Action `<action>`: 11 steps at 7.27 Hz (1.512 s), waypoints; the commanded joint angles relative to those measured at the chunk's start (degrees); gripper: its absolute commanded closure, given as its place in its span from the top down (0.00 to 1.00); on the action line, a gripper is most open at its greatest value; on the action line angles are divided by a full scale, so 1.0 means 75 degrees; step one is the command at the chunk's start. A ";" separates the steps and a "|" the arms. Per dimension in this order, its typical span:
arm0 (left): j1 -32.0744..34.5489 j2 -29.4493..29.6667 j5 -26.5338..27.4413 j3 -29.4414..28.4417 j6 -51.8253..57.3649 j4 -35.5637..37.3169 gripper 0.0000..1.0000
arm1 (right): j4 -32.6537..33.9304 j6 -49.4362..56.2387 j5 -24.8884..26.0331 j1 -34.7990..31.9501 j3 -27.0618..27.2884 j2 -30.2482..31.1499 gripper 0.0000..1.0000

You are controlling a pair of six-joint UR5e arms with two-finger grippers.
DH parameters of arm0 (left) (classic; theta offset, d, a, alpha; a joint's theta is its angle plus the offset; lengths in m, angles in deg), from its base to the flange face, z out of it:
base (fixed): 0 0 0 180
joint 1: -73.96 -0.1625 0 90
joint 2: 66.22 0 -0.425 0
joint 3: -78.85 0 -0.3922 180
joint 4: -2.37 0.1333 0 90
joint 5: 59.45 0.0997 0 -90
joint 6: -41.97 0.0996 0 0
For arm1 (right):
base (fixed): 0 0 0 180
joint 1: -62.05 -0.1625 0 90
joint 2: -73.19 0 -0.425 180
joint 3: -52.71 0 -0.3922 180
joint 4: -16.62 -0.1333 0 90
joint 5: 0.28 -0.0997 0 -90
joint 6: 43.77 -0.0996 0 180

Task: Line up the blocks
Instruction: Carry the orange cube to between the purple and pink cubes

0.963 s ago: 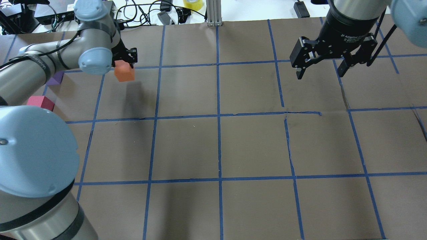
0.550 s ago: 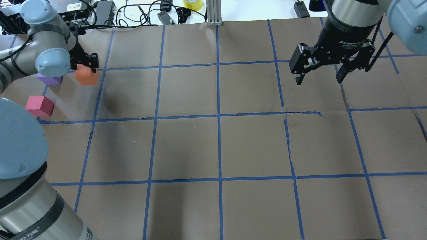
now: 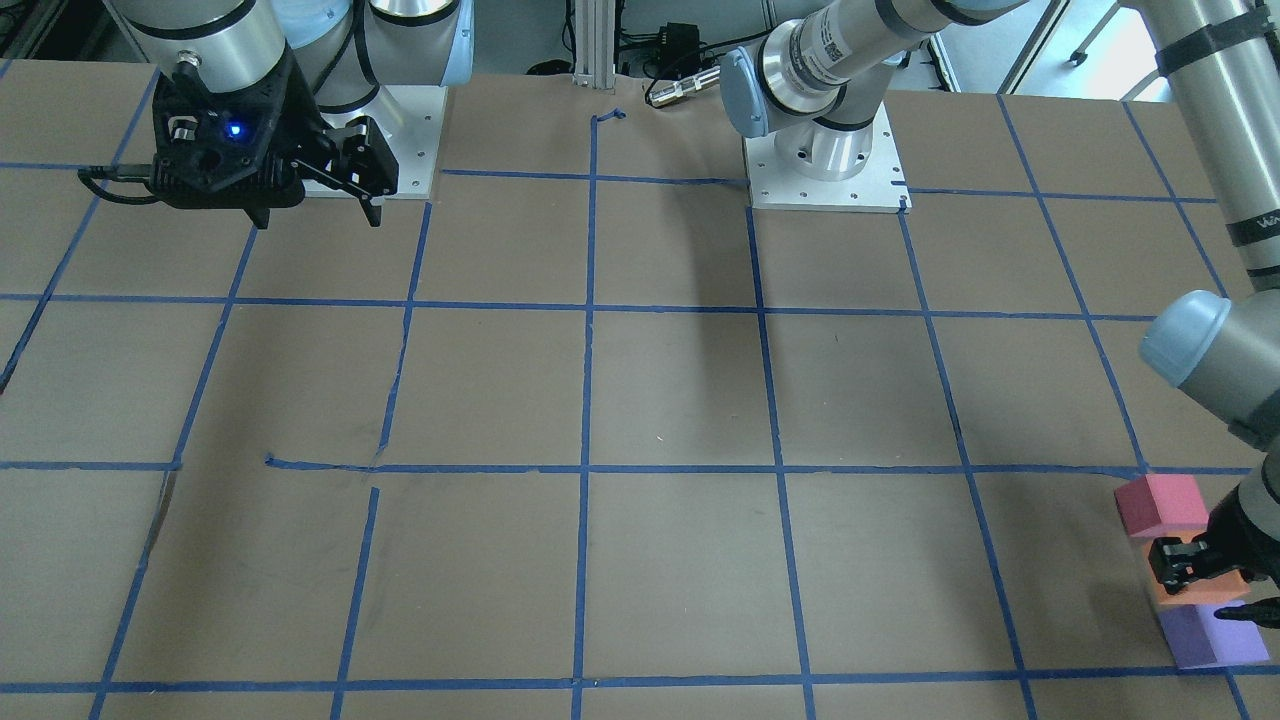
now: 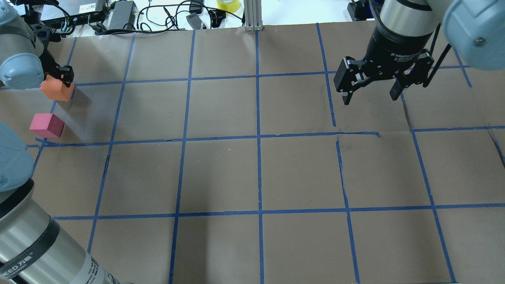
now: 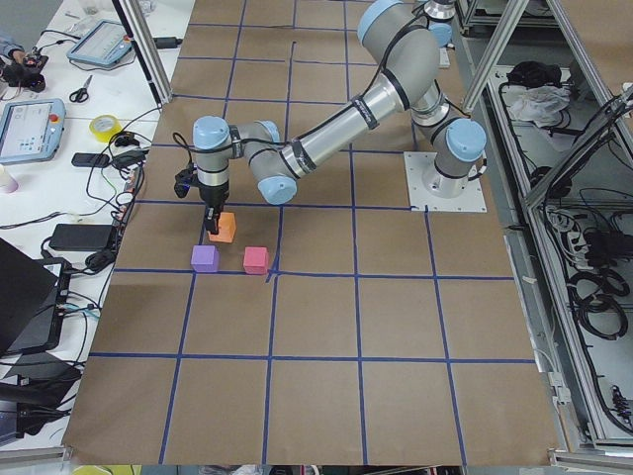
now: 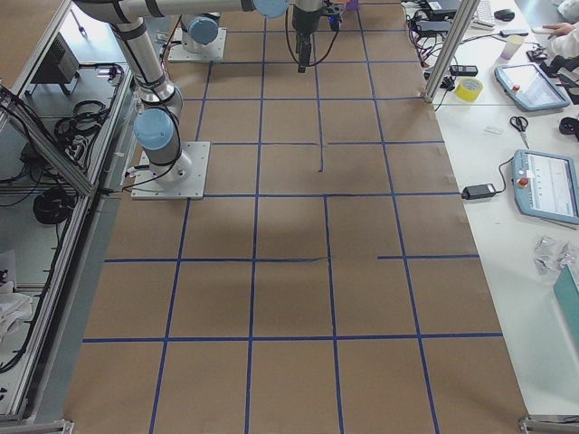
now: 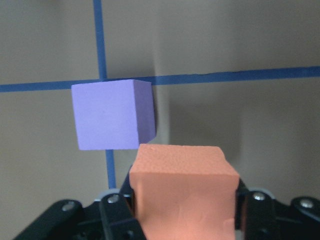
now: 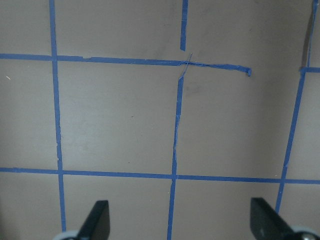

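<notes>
Orange matte foam cube (image 3: 1180, 598) clamped in left gripper (image 3: 1213, 587), front view; pinkish-red foam cube (image 3: 1160, 503) and purple foam cube (image 3: 1205, 637) either side of it. Overhead: right gripper (image 4: 369, 99) fingers spread apart over brown paper table (image 4: 300, 173). Left wrist: purple cube just ahead of orange, on blue tape line (image 7: 200, 77). Left side view: three cubes near together, triangle layout.
</notes>
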 commanded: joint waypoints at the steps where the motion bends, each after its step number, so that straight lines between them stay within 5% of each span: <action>1: -0.0496 0.0058 -0.0337 -0.0115 0.0027 -0.0048 0.15 | 0.0005 0.0014 0.0027 -0.0008 0.0009 0.0016 1.00; 11: -0.1002 0.0328 -0.1571 -0.0315 0.0494 -0.0470 0.05 | 0.0017 0.0002 0.0039 -0.0008 0.0021 0.0016 1.00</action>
